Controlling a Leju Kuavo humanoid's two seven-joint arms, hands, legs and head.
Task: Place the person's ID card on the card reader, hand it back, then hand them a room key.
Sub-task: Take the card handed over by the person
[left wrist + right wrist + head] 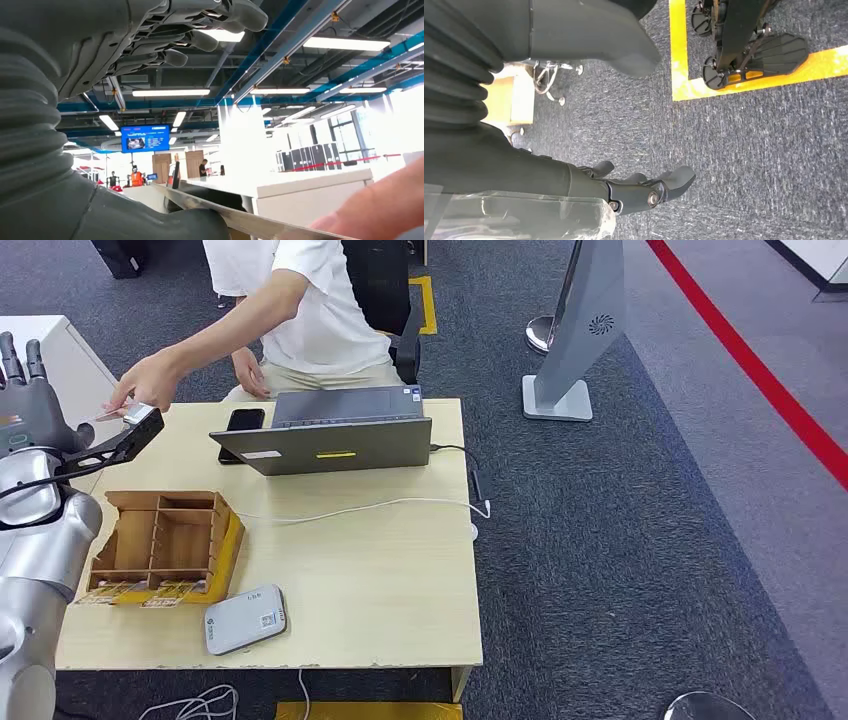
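Two hands meet at the far left edge of the wooden table [400, 570]: the robot's left hand [30, 400] is raised at the left of the head view, dark fingers pointing up, silver forearm rising from the near left corner; the person's hand [145, 385] reaches across from the far side, arm outstretched from a white sleeve; a small pale card [108, 416] shows at that hand's fingertips, just beside the black wrist camera on its bracket [140, 428].

Left wrist view: thin card edge [240, 217] lies against the thick grey thumb [190, 222], with the person's fingertip [385, 210] on its other end; the darker fingers [200, 40] curl well apart from the thumb; whether the thumb and a finger pinch the card I cannot tell.

Right hand [644, 190] hangs over grey carpet [749, 150]; fingers loosely curled and apart, nothing in them.

On the table: wooden compartment box [165, 540] at near left, cards lying along its near edge [140, 592]; grey card reader [245, 619] just right of it at the near edge; open laptop [335, 440] at the far side, its back to the robot; black phone [245, 420] just left of the laptop; white cable [370, 506] running across the middle.
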